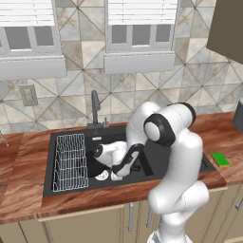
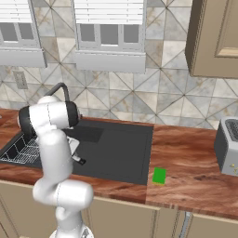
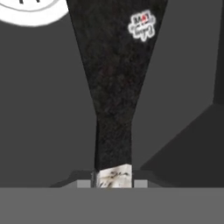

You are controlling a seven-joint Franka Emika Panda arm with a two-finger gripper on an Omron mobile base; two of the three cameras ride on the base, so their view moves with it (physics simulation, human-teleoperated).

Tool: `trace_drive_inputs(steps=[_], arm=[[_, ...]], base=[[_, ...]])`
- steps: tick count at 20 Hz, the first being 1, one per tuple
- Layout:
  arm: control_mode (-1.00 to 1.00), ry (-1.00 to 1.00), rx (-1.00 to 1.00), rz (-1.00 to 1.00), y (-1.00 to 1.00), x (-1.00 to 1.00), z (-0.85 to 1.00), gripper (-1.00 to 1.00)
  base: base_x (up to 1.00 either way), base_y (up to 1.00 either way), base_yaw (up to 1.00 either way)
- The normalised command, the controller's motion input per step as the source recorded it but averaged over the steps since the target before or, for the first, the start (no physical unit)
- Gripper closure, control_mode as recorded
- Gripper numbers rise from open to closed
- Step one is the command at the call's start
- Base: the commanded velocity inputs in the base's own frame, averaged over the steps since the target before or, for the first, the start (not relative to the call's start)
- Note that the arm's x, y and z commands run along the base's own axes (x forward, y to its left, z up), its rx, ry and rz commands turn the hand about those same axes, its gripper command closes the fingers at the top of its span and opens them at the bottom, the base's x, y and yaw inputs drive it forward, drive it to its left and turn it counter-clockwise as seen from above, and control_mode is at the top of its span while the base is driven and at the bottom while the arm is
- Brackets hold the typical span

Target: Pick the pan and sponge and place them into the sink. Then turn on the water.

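Starting at the left end of the sink (image 1: 50, 166), the white wire rack (image 1: 70, 161) sits inside the basin with nothing visible in it, and behind the sink's back rim stands the dark faucet (image 1: 95, 107), with no water running that I can see. Moving right from the rack, the arm reaches down into the basin, and the gripper (image 1: 113, 173) is low over the sink floor, jaws drawn in narrow on the pan (image 3: 114, 65) by its handle: the hand view looks straight up that thin dark handle, light tip pinched between the fingertips. I'd judge this pan rigid and fairly weighty, so held at the handle's far end it wants to droop and twist; a hold closer to the bowl would be steadier, though here it hangs low inside the sink, apparently ready to be set down. Further right, past the sink's right edge, the sponge (image 1: 220, 159) lies on the tabletop (image 1: 21, 194), just beside the basin. It looks soft and light, so a gentle pinch across its short sides should do.
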Motion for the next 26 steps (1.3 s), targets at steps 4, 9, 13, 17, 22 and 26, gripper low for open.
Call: trace_drive_inputs(steps=[4, 9, 13, 17, 22, 26], arm=[[-1.0, 0.0, 0.0, 0.0, 0.02, 0.01, -0.26, -1.0], [-1.0, -0.01, 0.0, 0.0, 0.02, 0.0, -0.14, -1.0], [-1.0, -0.04, 0.0, 0.0, -0.01, 0.0, 0.06, -1.0], [-1.0, -0.07, 0.02, -0.01, -0.06, -0.14, 0.62, -1.0], [-1.0, -0.09, 0.04, -0.04, -0.08, -0.28, 0.82, -1.0], [-1.0, -0.06, 0.1, -0.07, -0.16, -0.27, 0.63, -1.0]], base=[[0.0, 0.0, 0.0], [0.0, 0.0, 0.0], [0.0, 0.0, 0.0], [0.0, 0.0, 0.0], [0.0, 0.0, 0.0], [0.0, 0.0, 0.0]])
